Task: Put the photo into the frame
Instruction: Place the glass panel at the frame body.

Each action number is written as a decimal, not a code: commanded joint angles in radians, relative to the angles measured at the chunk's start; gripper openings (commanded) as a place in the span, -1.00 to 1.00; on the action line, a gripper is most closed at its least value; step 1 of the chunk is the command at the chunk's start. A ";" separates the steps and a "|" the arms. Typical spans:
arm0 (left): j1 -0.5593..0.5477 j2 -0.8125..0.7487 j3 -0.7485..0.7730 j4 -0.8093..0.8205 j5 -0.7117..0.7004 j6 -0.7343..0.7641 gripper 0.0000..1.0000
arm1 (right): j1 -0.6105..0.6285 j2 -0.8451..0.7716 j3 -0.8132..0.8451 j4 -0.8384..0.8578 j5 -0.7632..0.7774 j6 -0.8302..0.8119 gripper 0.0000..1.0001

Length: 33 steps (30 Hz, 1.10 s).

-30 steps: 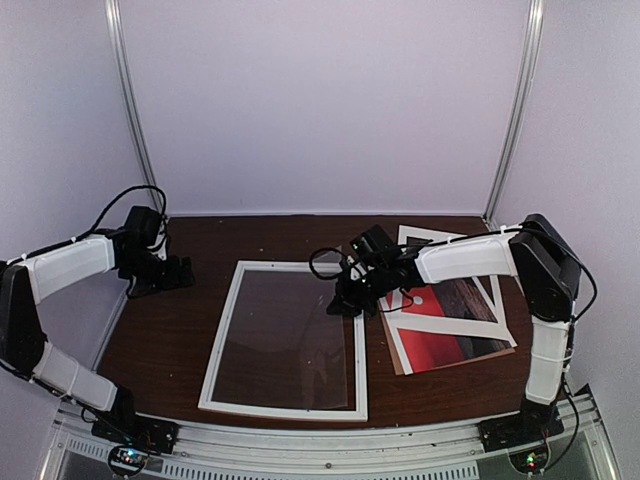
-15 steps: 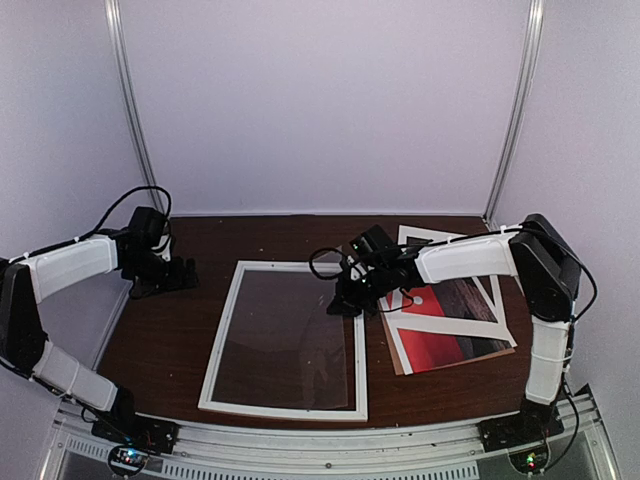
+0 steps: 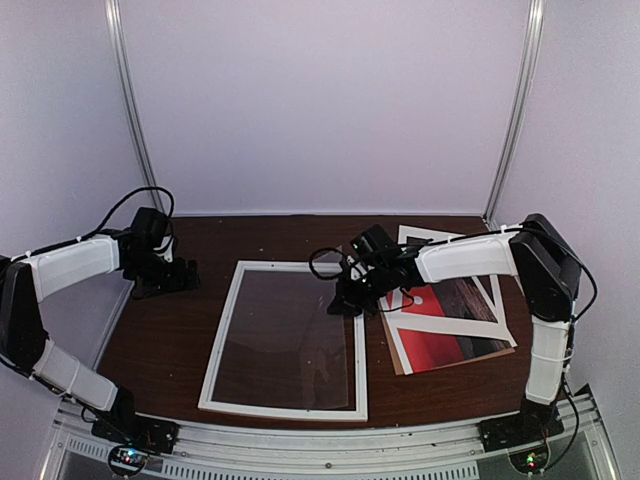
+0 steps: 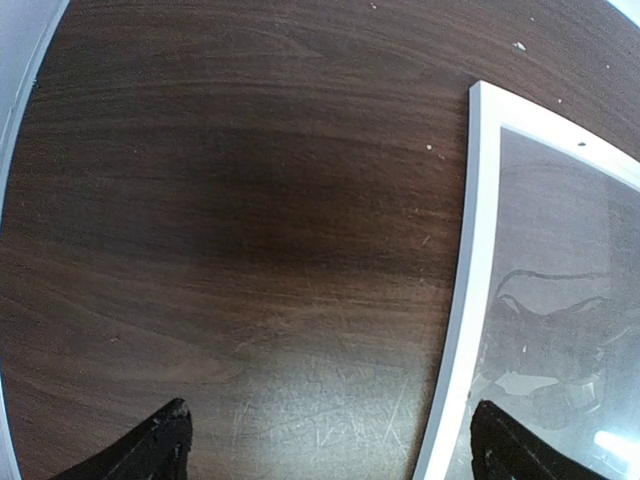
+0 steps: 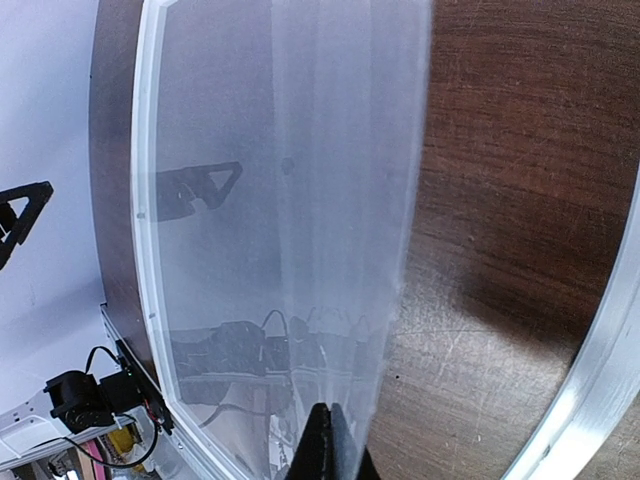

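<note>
There is one frame (image 3: 221, 335), one photo (image 3: 440, 335), one white mat (image 3: 430, 236) and one clear sheet (image 5: 280, 200). The grippers number two (left gripper (image 4: 325, 445), right gripper (image 5: 328, 440)).

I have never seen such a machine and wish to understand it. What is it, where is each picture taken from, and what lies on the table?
These are two robot arms bolted at the table's near edge. One picture comes from a fixed camera above and behind them; the other two come from a camera on each wrist. On the brown table lie a white frame and, to its right, a red sunset photo overlapping a white paper mat. The right end effector is shut on the edge of a clear sheet. The left end effector is open and empty.
</note>
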 commanded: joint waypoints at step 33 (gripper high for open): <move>-0.014 -0.004 -0.001 0.036 0.006 -0.002 0.95 | -0.008 0.006 0.062 -0.098 0.011 -0.081 -1.00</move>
